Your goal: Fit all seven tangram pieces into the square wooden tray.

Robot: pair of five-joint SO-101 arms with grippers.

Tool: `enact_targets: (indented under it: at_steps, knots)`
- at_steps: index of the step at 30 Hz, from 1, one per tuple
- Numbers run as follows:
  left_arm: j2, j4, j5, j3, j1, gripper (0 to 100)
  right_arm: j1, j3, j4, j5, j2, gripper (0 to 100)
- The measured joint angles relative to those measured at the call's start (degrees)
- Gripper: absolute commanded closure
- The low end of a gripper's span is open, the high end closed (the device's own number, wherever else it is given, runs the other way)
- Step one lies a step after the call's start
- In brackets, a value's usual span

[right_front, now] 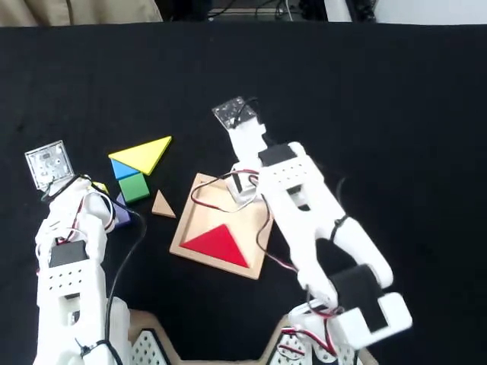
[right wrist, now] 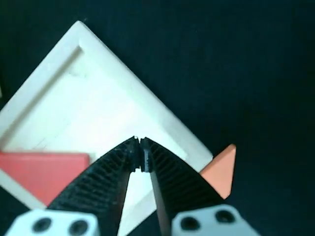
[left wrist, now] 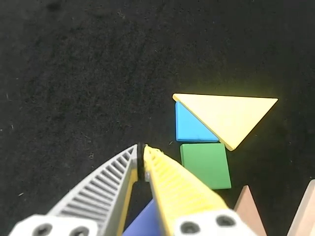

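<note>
While the right gripper (right wrist: pixel 140 152), clenched on nothing, is hanging over the square wooden tray (right_front: pixel 196 220) beside the red triangle (right_front: pixel 217 243), we are seeing the green square (right_front: pixel 134 187) and other loose pieces lying off the tray's edge, nearest the left gripper (left wrist: pixel 142 155), likewise clenched empty.

Cloth (right_front: pixel 365 91) over the table is black, matt and lint-flecked. Tray (right_front: pixel 199 220) is pale bare wood, smooth and matt; red triangle (right_front: pixel 219 245), yellow triangle (right_front: pixel 143 154) and green square (right_front: pixel 135 188) are matt-painted, small triangle (right_front: pixel 161 205) looks unpainted wood. Left gripper (left wrist: pixel 142 150) and right gripper (right wrist: pixel 139 145) are ribbed plastic.
</note>
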Motion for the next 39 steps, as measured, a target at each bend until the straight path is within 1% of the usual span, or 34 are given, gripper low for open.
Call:
enact_targets:
  at_steps: [11, 14, 18, 21, 32, 39]
  knots:
    - [0.00, 0.00, 0.00, 0.00, 0.00, 97, 0.09, -8.35, 0.62, -0.53, 11.08, 98.7]
    - [0.00, 0.00, 0.00, 0.00, 0.18, 97, 0.09, -13.71, 4.92, -1.23, 12.84, 98.7]
    - [0.00, 0.00, 0.00, 0.00, 0.44, 97, 0.09, -18.46, 11.34, -6.42, 13.80, 98.7]
    - [0.00, 0.00, 0.00, 0.00, 0.44, 97, 0.18, -18.81, 13.19, -8.62, 13.89, 98.7]
    - [0.00, 0.00, 0.00, 0.00, 0.79, 97, -3.16, -18.81, 13.27, -8.88, 13.89, 98.7]
    - [0.00, 0.00, 0.00, 0.00, 0.79, 97, -3.25, -15.03, 9.85, -8.88, 13.89, 98.7]
